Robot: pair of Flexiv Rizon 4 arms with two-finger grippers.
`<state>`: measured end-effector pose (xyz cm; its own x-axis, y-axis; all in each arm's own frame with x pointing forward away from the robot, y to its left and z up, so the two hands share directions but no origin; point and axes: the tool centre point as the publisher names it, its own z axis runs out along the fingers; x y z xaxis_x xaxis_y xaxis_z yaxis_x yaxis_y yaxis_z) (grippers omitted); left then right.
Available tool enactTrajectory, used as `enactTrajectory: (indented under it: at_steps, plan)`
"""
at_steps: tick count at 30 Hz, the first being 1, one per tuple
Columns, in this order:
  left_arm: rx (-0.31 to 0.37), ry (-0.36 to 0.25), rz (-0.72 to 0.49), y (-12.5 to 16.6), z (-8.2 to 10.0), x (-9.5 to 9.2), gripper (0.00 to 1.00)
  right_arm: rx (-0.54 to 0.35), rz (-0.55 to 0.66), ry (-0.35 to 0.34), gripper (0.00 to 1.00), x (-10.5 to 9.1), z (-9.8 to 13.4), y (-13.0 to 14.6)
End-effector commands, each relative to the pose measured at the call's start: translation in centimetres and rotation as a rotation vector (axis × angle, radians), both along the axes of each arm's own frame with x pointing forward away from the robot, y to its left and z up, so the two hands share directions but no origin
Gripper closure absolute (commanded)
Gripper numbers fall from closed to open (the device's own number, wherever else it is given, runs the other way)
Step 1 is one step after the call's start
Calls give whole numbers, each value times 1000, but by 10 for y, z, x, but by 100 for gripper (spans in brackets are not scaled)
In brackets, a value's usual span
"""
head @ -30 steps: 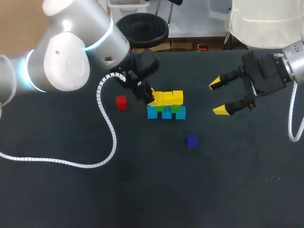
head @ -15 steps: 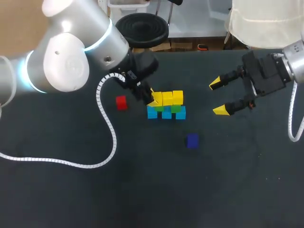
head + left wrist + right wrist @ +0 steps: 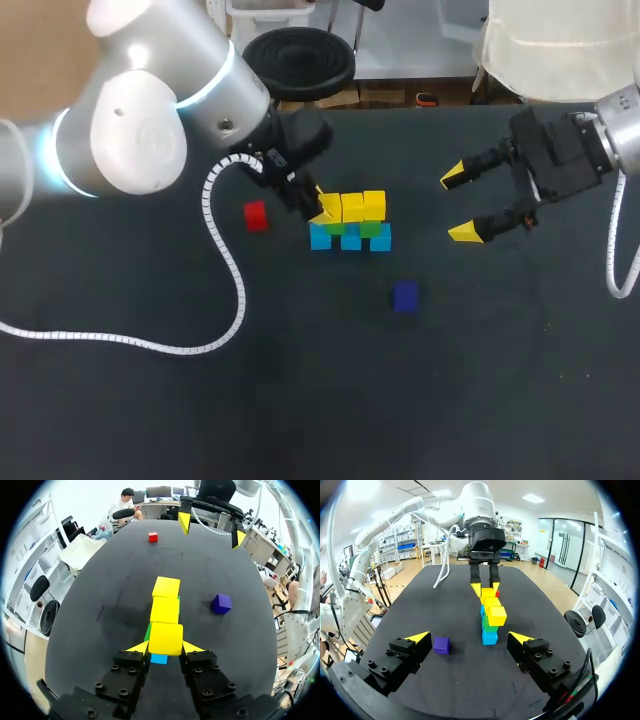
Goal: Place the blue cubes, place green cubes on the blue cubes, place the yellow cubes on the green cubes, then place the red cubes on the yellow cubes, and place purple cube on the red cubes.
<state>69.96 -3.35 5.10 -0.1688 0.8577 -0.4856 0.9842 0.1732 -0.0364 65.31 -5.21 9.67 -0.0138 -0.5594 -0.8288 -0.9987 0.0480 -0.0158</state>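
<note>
A small wall of cubes stands mid-table: three light-blue cubes [image 3: 350, 239] in a row, green cubes [image 3: 371, 229] on them, and yellow cubes [image 3: 362, 206] on top. My left gripper [image 3: 325, 208] is shut on the end yellow cube [image 3: 165, 638], which rests on the green layer [image 3: 148, 631]. A red cube [image 3: 256, 216] lies just left of the wall. A purple cube [image 3: 404, 296] lies in front of it to the right. My right gripper [image 3: 460, 205] hangs open and empty right of the wall, and the stack [image 3: 489, 625] sits ahead of its fingers.
The black tabletop [image 3: 300, 400] has wide free room in front of the wall and on both sides. A white coiled cable [image 3: 225, 260] from my left arm trails over the table's left part.
</note>
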Motion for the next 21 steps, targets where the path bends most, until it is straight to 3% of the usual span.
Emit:
enactTrajectory:
  at_steps: [1, 21]
  plan:
    - [-2, 0, 1, 1, -1, 0, 100, 1, 0, -1, 0, 0, 0, 0]
    - [-15, 3, 3, 0, 0, 1, 100, 1, 0, -1, 0, 0, 0, 0]
